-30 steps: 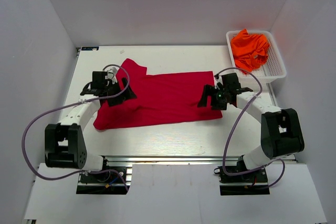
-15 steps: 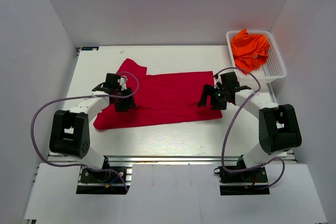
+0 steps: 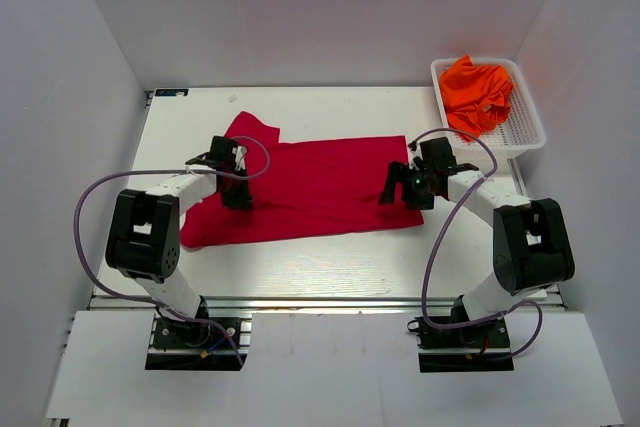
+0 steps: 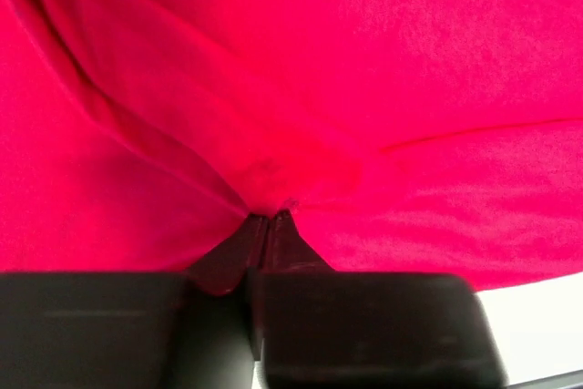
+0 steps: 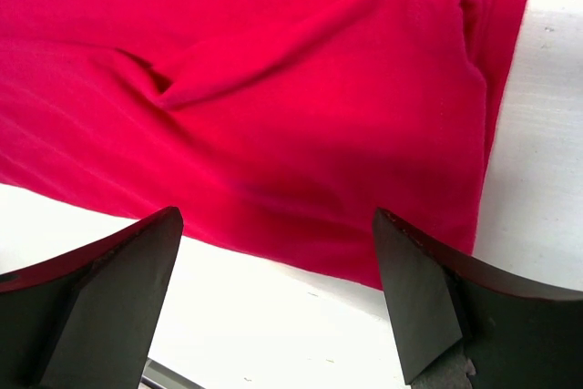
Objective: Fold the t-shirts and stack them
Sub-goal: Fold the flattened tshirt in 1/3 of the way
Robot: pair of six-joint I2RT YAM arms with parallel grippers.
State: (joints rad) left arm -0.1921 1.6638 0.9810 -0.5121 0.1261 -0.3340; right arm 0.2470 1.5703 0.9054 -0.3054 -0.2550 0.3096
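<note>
Crimson cloth: the red t-shirt lies spread across the middle of the desk. Toward the left edge, the left gripper is pinched tight on a ridge of it. The right gripper hovers spread wide and empty over the shirt's right end. Folding seems barely begun, and the right gripper likely needs a hold next. Orange t-shirts sit in the basket at the far right corner.

No text, brand or number can be read in any of the views. The only thing that looks like a label is a small dark sticker at the far left corner of the table, and what is written on it is too small to make out.
</note>
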